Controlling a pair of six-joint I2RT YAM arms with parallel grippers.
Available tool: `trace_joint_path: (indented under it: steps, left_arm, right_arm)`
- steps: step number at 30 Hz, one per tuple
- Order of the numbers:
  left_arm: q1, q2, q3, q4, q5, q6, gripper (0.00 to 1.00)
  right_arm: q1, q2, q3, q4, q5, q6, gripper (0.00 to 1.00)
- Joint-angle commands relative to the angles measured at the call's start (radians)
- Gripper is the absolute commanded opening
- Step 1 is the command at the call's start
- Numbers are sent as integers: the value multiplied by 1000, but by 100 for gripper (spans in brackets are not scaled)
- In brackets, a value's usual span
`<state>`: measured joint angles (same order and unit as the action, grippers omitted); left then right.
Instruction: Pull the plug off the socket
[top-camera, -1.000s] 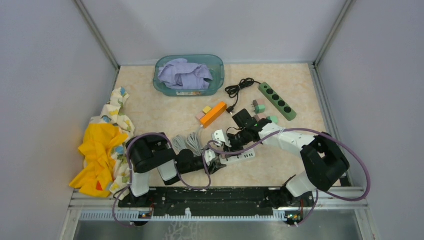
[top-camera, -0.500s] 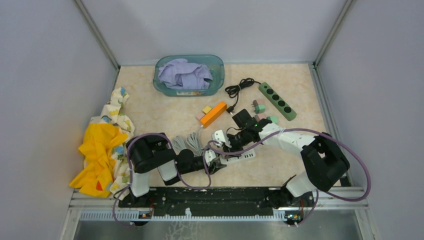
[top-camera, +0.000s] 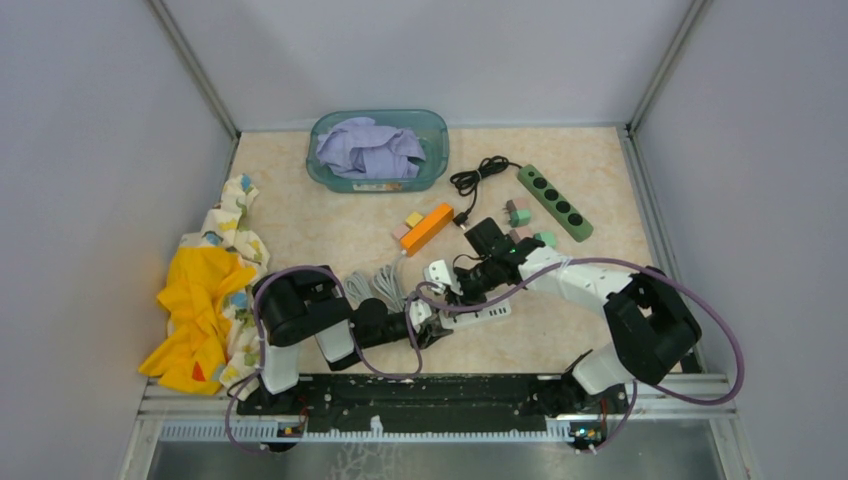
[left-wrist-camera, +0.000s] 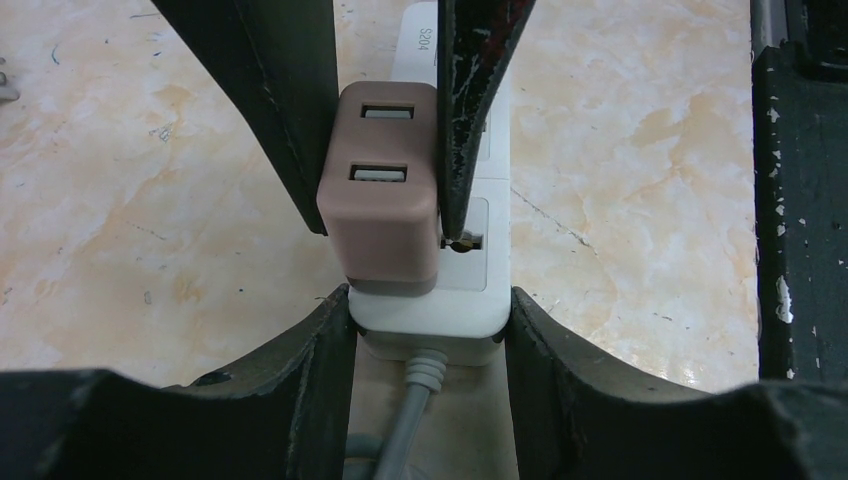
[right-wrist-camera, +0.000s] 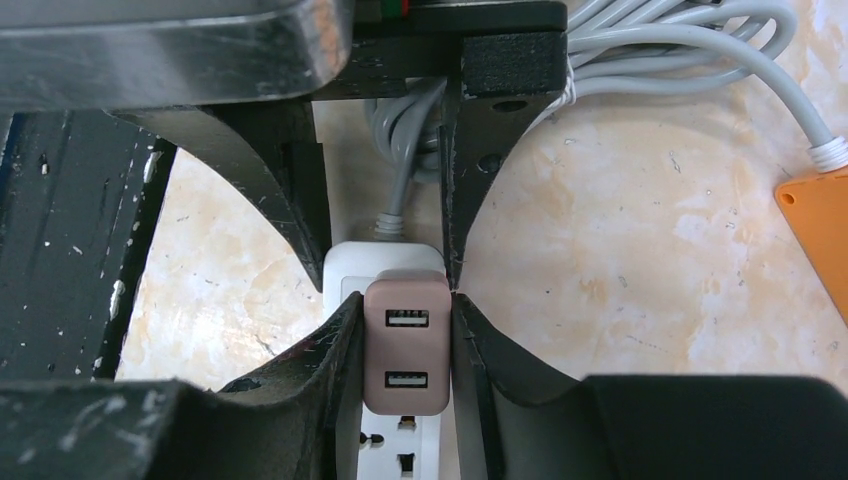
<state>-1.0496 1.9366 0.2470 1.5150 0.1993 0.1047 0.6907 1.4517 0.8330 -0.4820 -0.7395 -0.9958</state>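
Right gripper (right-wrist-camera: 405, 312) pinches the brown USB plug (left-wrist-camera: 380, 205) by its sides. Plug is seated in the white power strip (left-wrist-camera: 478, 295), at its cable end. Left gripper (left-wrist-camera: 428, 315) is clamped on that end of the strip. Strip lies flat on the table (top-camera: 330, 225), near the front edge, between both arms.

**Robot Test Cell in a Lab**

Boxed in by plain grey panels (top-camera: 90, 150) on metal posts (top-camera: 195, 65), over a marble-patterned tabletop (top-camera: 300, 215). Fitted with a left arm (top-camera: 290, 315) and a right arm (top-camera: 650, 325), both bolted to a black rail (top-camera: 430, 390) at 6 o'clock. Strewn with mismatched practice props: teal bin (top-camera: 440, 150) of cloth at 11 o'clock, green power strip (top-camera: 555, 202) and plug adapters (top-camera: 518, 213) at 2, yellow cloths (top-camera: 205, 300) at 9, white socket strip (left-wrist-camera: 430, 315) with brown plug (left-wrist-camera: 385, 200) near centre.
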Motion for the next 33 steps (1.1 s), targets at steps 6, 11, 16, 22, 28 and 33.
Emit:
trace_joint_path:
  steps: [6, 11, 16, 22, 28, 33]
  left_arm:
    - [2, 49, -4, 148, 10, -29, 0]
    - [2, 49, -1, 142, 21, -34, 0]
    - [6, 45, -20, 155, 21, -41, 0]
    - [13, 57, -14, 168, 39, -51, 0]
    - [13, 42, -5, 124, 46, -49, 0]
    - [14, 43, -6, 123, 45, -48, 0]
  right_arm:
    - [23, -33, 12, -11, -138, 18, 0]
    - [25, -42, -18, 217, -53, 242, 0]
    - [-81, -64, 3, 30, -92, 37, 0]
    - [-69, -58, -16, -147, -172, -218, 0]
    - [22, -48, -29, 78, -169, 52, 0]
    - [-26, -67, -18, 177, -111, 199, 0]
